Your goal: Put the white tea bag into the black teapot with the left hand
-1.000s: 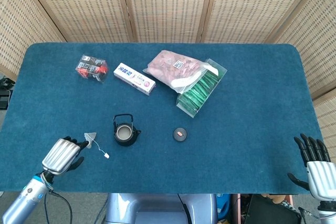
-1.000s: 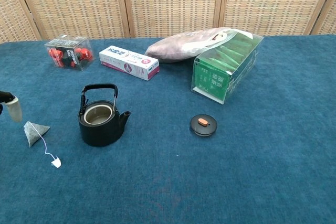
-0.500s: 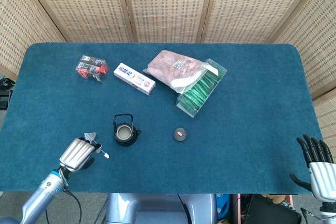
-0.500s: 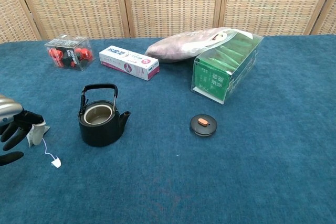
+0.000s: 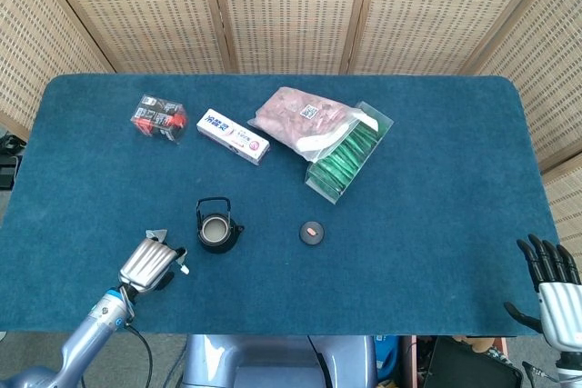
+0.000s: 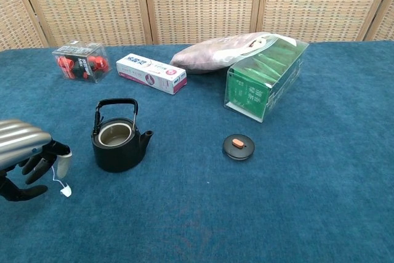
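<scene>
At the lower left of the chest view, the left hand (image 6: 28,155) was lowered over the white pyramid tea bag (image 6: 63,161), with dark fingers (image 6: 38,164) open in front of it. The bag was not yet pinched, only covered. Its string trailed to a small white paper tag (image 6: 65,191) lying on the blue felt table (image 6: 295,201), so the bag was judged not yet lifted. In the head view the same hand (image 5: 150,263) sat at the lower left, just beside the pot.

Right of the hand, the black cast-iron teapot (image 6: 117,138) stood upright, lid off and handle raised, presumably left open so the bag could be dropped in. Its round black lid with an orange knob (image 6: 238,146) was set well apart at mid-frame, clear of the path.

Along the upper part, a clear box of red items (image 6: 79,61), a white and pink carton (image 6: 151,72), a pink bag of snacks (image 6: 218,50) and a clear box of green packets (image 6: 263,79) were left as clutter.

At the lower right of the head view, the right hand (image 5: 550,286) was parked off the table edge, fingers spread and holding nothing.
</scene>
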You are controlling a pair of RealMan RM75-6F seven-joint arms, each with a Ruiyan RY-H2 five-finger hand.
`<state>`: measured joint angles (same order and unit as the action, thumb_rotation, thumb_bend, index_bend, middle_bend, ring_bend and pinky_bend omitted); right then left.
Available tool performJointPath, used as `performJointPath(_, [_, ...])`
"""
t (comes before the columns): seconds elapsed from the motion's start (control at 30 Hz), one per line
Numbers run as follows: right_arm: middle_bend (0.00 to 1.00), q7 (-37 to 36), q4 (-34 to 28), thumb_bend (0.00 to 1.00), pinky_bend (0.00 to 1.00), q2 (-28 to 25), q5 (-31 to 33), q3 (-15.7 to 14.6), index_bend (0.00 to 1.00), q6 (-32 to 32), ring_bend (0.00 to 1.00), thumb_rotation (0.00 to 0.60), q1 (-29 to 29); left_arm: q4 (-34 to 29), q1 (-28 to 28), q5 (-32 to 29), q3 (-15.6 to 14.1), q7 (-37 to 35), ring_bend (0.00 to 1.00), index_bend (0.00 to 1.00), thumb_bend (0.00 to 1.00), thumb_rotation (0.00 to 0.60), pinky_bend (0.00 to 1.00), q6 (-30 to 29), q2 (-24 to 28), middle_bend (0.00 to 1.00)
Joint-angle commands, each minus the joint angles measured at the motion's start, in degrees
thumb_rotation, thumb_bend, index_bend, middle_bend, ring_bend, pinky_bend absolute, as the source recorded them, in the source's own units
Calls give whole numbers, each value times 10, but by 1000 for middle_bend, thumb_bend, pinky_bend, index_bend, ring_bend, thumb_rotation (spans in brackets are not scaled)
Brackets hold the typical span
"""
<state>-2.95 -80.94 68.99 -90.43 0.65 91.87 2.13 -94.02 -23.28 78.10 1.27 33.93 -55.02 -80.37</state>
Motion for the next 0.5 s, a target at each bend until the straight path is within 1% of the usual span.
performJointPath(0.03, [118, 0, 0, 71, 84, 0, 1, 0, 92, 1, 0, 600, 1, 7, -8, -12, 2, 9, 590, 471, 382, 600, 513, 5, -10, 688])
performJointPath(0.5, [118, -3, 3, 71, 84, -1, 5, 0, 92, 4, 0, 600, 7, 11, -28, -49, 0, 32, 590, 487, 392, 600, 513, 8, -36, 689])
